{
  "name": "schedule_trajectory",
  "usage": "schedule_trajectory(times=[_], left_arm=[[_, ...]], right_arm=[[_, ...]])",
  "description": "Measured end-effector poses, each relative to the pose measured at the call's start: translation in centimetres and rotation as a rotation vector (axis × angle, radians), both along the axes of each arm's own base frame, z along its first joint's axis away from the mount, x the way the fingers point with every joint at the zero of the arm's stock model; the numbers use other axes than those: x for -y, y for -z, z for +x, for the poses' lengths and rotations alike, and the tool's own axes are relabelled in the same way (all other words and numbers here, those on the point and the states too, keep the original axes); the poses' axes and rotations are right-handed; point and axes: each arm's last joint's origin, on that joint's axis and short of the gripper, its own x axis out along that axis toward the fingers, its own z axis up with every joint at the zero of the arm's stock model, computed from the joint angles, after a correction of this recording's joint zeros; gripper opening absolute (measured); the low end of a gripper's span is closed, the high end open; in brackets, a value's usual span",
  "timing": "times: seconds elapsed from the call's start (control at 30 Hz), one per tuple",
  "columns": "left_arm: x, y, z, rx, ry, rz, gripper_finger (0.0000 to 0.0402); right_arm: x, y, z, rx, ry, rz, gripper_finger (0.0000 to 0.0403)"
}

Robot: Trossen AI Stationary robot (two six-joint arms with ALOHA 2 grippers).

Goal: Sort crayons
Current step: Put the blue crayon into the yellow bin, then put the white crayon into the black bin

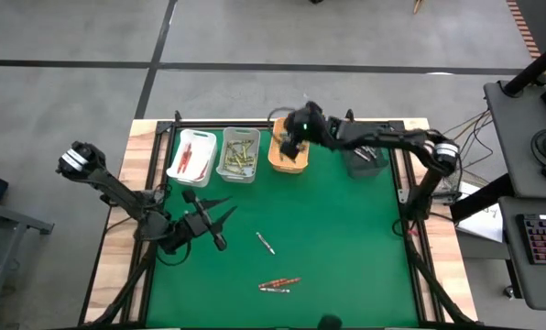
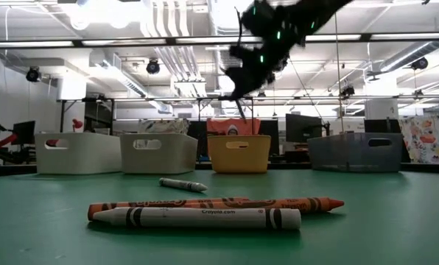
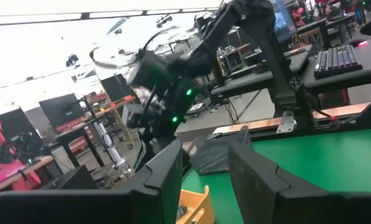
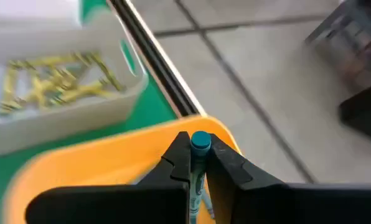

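Left arm held high over the table's (image 1: 346, 257) left-front area, elbow out past the table edge, left gripper (image 1: 220, 223) pointing toward the middle. Its fingers (image 3: 173, 180) are parted with nothing between them; looks like it is waiting its turn, judging from the idle pose.

Back row, left to right: white bin (image 1: 192, 156) with red crayons in it, white bin (image 1: 239, 154) with yellow ones, orange bin (image 1: 289, 156), dark bin (image 1: 365, 161) at the far right. One colour per bin, so the sorting is partly done.

Still loose on the green: a single crayon (image 1: 265, 243) mid-table, and a small cluster near the front edge, two orange crayons (image 2: 205, 205) with a white crayon (image 2: 205, 217) just beside them, touching.

Right arm stretched from its base at the right edge across the back of the table, wrist bent downward so the right gripper (image 4: 200, 163) hangs above the orange bin. Fingers closed on a blue crayon (image 4: 200, 143), held upright, tip showing between the pads. Pose reads as a drop-off about to happen; blue apparently goes in orange bin.
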Motion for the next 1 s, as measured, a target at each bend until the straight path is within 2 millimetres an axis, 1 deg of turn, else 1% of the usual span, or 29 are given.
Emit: schedule_trajectory(times=[0.07, 0.1, 0.2, 0.27, 0.33, 0.53, 0.6, 0.67, 0.77, 0.87, 1.0], left_arm=[[-0.6, 0.3, -0.7, 0.011, 0.001, -0.02, 0.0111], [-0.8, 0.6, -1.0, 0.017, 0.003, -0.032, 0.0111], [-1.5, 1.4, -1.8, 0.037, 0.009, -0.075, 0.0111], [-1.7, 2.0, -2.1, 0.039, 0.013, -0.091, 0.0111], [-2.0, 2.4, -2.3, 0.044, 0.011, -0.107, 0.0111], [-2.2, 2.7, -2.3, 0.052, 0.007, -0.126, 0.0111], [-2.1, 2.6, -2.2, 0.055, 0.008, -0.129, 0.0111], [-2.0, 2.4, -2.1, 0.06, 0.008, -0.133, 0.0111], [-1.9, 2.4, -1.9, 0.063, 0.009, -0.141, 0.0111], [-1.7, 2.7, -1.7, 0.069, 0.022, -0.163, 0.0111], [-1.2, 3.5, -1.1, 0.08, 0.111, -0.198, 0.0111]], right_arm=[[2.5, 1.3, -0.4, -0.009, 0.001, 0.055, 0.0013], [3.5, 2.1, -0.6, -0.013, 0.001, 0.085, 0.0013], [5.3, 3.6, -0.9, -0.038, 0.026, 0.115, 0.0013], [6.0, 4.3, -0.8, -0.039, 0.031, 0.109, 0.0017], [6.4, 4.8, -0.6, -0.036, 0.035, 0.105, 0.0031], [6.7, 5.9, -0.2, -0.047, 0.034, 0.098, 0.011], [6.7, 5.8, -0.2, -0.047, 0.037, 0.1, 0.0133], [6.7, 5.3, -0.1, -0.039, 0.04, 0.1, 0.0149], [6.1, 3.8, -0.1, -0.02, 0.03, 0.096, 0.0163], [4.7, 1.9, -0.1, 0.005, 0.007, 0.098, 0.0167], [2.0, -0.1, -0.3, 0.018, -0.04, 0.115, 0.0163]])
